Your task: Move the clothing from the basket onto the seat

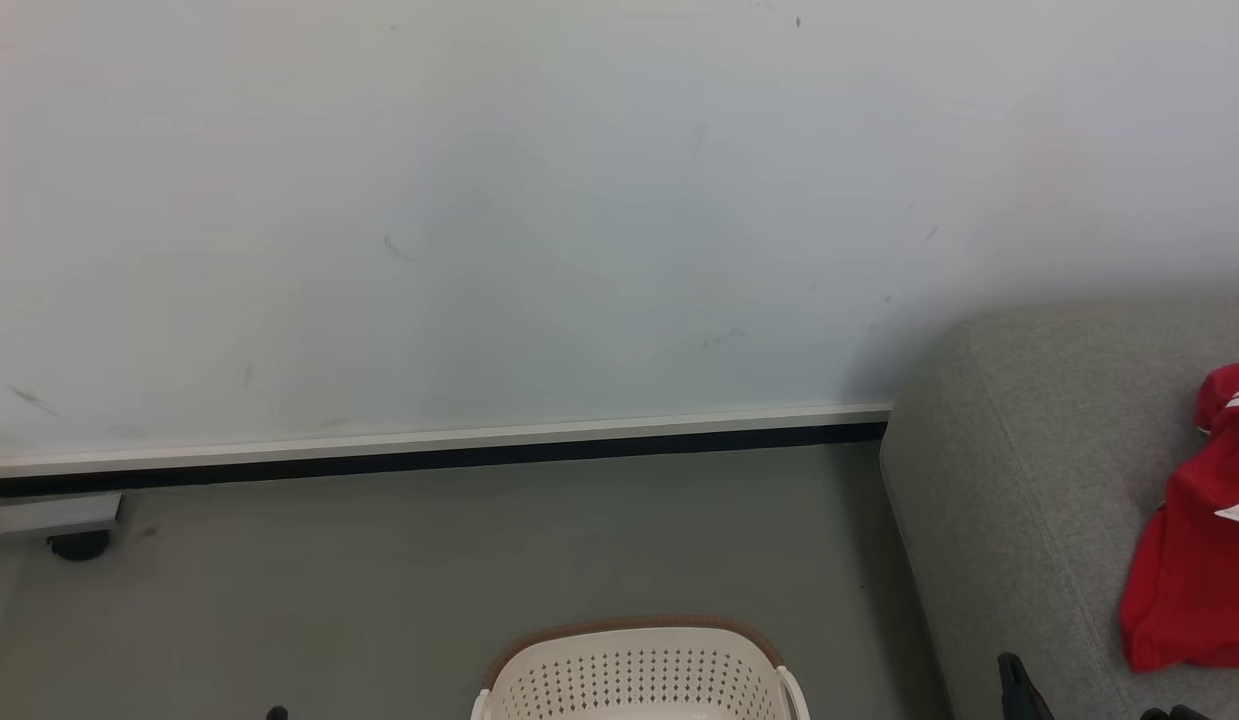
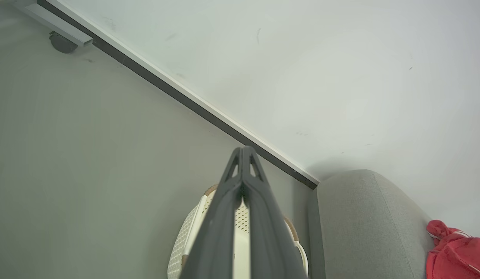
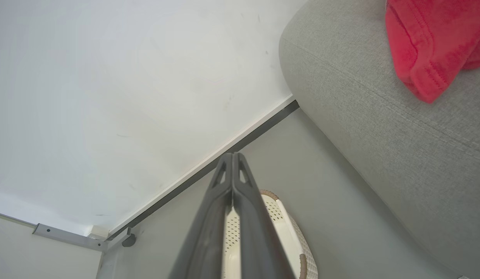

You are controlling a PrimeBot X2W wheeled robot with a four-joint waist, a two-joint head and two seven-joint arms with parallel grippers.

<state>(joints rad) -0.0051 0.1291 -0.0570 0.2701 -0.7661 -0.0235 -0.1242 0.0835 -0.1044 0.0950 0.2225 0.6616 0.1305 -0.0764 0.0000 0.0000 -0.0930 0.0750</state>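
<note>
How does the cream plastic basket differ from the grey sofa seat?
The cream-white perforated plastic basket has small holes and a brown rim; the light grey woven-fabric sofa seat is solid upholstery. The basket is far smaller than the seat. The seat bears bright red clothing; the basket's visible wall is bare. Both have rounded corners.

Bright even light, soft shadows, wrist views wide-angle, near fingers blurred
</note>
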